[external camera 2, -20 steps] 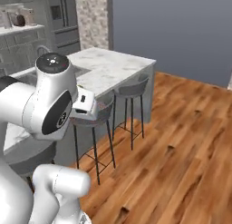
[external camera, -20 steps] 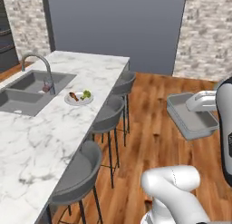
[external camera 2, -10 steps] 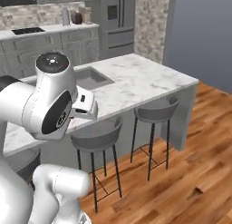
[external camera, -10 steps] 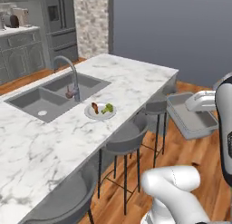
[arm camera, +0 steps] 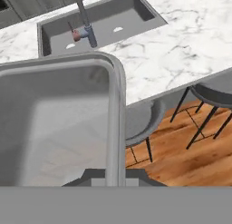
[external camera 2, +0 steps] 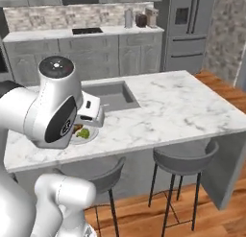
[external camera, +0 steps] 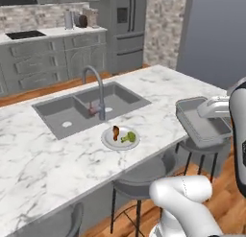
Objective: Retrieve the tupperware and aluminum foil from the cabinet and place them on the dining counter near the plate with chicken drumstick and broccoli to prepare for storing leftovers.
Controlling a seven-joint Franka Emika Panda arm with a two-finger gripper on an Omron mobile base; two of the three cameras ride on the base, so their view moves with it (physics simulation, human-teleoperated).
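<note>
My gripper (external camera: 204, 111) is shut on the rim of the tupperware (external camera: 201, 122), a shallow grey container held level in the air by the near edge of the dining counter (external camera: 43, 159). In the hand view the tupperware (arm camera: 54, 123) takes up the left half, with my gripper (arm camera: 115, 174) clamped on its rim. The plate (external camera: 111, 141) lies near the counter's front edge, in front of the sink. It carries the chicken drumstick (external camera: 116, 132) and the broccoli (external camera: 128, 137). My arm hides most of the plate (external camera 2: 91, 135) in the right base view. The aluminum foil is out of view.
An inset grey sink (external camera: 77, 111) with a tall faucet (external camera: 98, 89) sits behind the plate. Grey stools (external camera: 144, 176) stand under the counter's near edge over a wood floor. Grey cabinets (external camera: 53, 58), a cooktop and a fridge line the back wall.
The whole picture has shifted as the base turned and drove toward the island, so its long side and sink now face me. The tupperware has stayed in my shut gripper.
</note>
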